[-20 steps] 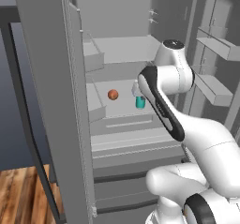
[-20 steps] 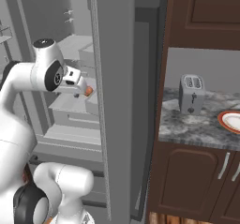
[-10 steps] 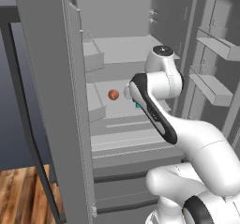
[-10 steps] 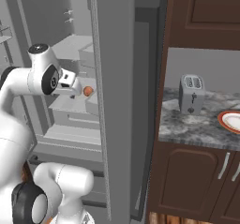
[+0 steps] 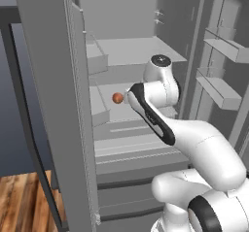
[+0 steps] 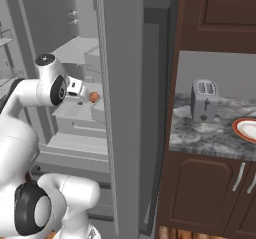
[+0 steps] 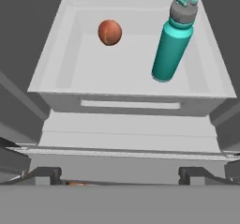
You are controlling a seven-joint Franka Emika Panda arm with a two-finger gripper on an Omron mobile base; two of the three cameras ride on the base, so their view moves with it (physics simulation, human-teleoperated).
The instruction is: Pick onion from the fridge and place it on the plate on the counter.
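Observation:
The onion [image 7: 109, 32] is a small orange-brown ball on a middle shelf [image 7: 117, 78] of the open fridge [image 5: 136, 46], toward the shelf's back left in the hand view. It also shows as the onion [image 5: 117, 98] just left of my forearm and as the onion [image 6: 93, 97] just right of my hand. My gripper [image 7: 120, 175] is open, with its dark tips wide apart and nothing between them, short of the shelf's front edge. From the right, my gripper [image 6: 83, 94] points at the onion. The plate [image 6: 247, 129], orange-rimmed, lies on the counter [image 6: 210, 135] at far right.
A teal bottle [image 7: 172, 41] with a grey cap stands upright on the same shelf, right of the onion. The fridge's grey door edge [image 6: 120, 108] stands between the fridge interior and the counter. A silver toaster [image 6: 204, 100] sits left of the plate. Door bins [image 5: 221, 88] hang at right.
My arm has swung left and deeper into the fridge, bringing the hand close to the onion. The teal bottle is now hidden behind my arm in the left base view.

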